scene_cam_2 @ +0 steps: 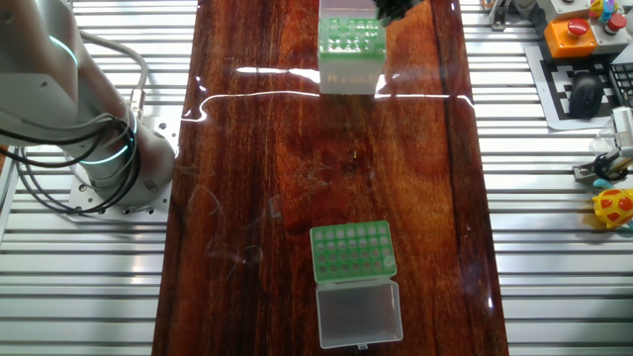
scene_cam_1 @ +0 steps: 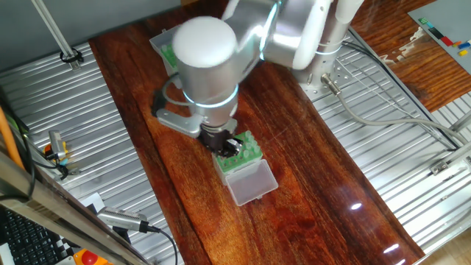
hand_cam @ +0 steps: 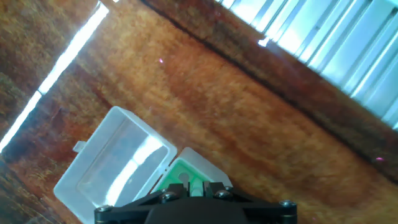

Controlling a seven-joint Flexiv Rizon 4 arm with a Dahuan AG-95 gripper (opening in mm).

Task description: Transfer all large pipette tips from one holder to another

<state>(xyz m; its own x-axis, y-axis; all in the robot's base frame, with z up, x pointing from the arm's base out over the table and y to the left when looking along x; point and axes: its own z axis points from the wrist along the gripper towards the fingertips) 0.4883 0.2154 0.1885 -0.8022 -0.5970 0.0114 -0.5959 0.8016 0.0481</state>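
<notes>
One fixed view: arm bent over the table [scene_cam_1: 316, 199]; gripper [scene_cam_1: 228, 145] over the green top of the taller box [scene_cam_1: 250, 152], touching it or above, cannot tell which; a clear flap [scene_cam_1: 252, 182] lies flat against the box on the near side; low rack [scene_cam_1: 166, 51] well apart, half hidden behind the arm; finger spread not visible under the wrist.

The other fixed view: low rack [scene_cam_2: 353, 252] near, its lid [scene_cam_2: 358, 311] thrown open and flat on the wood; holes pale, pipette tips too small to make out; taller box [scene_cam_2: 351, 49] at the far end; gripper [scene_cam_2: 396, 8] a dark shape at the box's far right corner, mostly cut by the frame edge.

Hand view: gripper [hand_cam: 193, 194] body fills the bottom edge; green top of the taller box [hand_cam: 183, 175] right beneath; clear flap [hand_cam: 115, 165] beside it; something pale between the fingers, tip or hole, cannot tell; whether the pincer is spread or pinching, cannot tell.

Judgement: placing step at the receiving box; if a tip is held, the next move calls for squaring it over a free hole, a straight descent and a clean release; then a lift clear and travel to the low rack.
</notes>
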